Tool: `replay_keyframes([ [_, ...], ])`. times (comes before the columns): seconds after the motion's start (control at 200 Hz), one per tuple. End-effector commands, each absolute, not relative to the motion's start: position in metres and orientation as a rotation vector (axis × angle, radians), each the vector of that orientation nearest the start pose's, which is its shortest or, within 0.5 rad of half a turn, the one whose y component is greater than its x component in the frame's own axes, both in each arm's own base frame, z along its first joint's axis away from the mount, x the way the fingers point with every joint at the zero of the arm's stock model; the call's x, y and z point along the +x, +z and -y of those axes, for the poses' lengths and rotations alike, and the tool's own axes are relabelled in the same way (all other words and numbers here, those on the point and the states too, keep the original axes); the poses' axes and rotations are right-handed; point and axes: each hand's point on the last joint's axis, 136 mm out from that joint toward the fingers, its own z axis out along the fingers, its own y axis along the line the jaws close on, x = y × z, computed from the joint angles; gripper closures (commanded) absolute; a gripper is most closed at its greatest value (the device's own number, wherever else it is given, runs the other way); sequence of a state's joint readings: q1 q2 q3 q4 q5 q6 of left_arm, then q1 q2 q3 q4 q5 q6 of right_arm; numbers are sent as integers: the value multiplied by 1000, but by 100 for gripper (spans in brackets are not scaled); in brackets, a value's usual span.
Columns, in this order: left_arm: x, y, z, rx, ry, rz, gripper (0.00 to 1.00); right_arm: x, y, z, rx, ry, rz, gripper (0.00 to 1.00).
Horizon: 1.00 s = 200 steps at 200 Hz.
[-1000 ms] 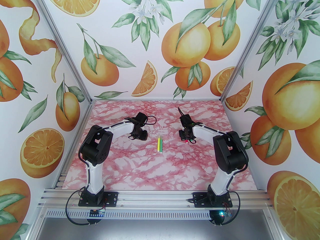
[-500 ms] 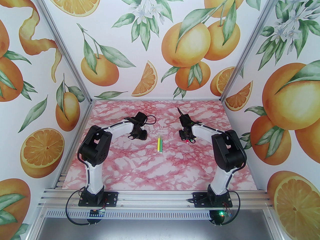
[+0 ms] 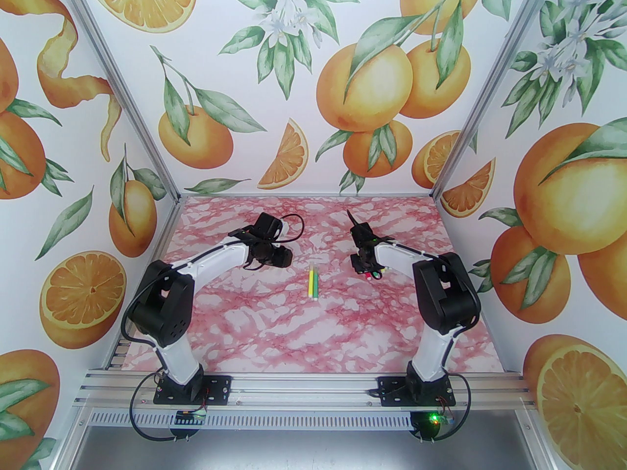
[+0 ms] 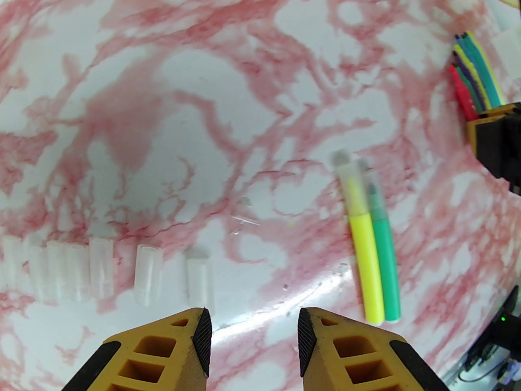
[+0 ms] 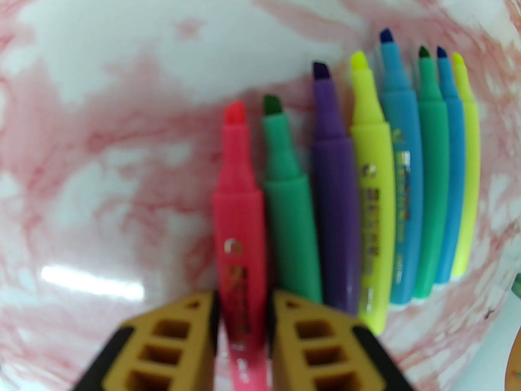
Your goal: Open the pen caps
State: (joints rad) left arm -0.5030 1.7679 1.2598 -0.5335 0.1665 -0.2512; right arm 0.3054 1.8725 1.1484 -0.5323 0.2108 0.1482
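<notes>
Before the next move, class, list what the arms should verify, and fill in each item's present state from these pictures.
1. Left gripper open with nothing between its fingers: ok.
2. Pens left to open, the yellow pen and green pen, capped and side by side: ok.
3. Removed caps in a row, apart from those two: ok.
4. Uncapped pens lined up, tips bare: ok.
5. Right gripper free of the pink pen: cannot tell; its jaws straddle it closely.
</notes>
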Motion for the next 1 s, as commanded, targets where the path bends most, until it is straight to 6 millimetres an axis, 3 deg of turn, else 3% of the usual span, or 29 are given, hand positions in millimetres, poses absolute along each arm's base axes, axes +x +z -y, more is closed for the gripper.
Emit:
replay_keyframes([
  [0.0,372,119,243,417,-554,-2546,58,391,19,-78,-172,-232,-2780,70],
  [0.255,373,123,235,388,-537,-2501,52,390,41,-75,-143,-234,-2729,68],
  [0.405,374,125,232,368,-529,-2484,48,386,60,-85,-153,-170,-2695,68],
  [0.681,377,132,228,327,-532,-2438,44,369,77,-138,-295,19,-2652,66],
  [0.996,382,142,210,228,-513,-2396,42,348,73,-210,-311,290,-2609,65],
])
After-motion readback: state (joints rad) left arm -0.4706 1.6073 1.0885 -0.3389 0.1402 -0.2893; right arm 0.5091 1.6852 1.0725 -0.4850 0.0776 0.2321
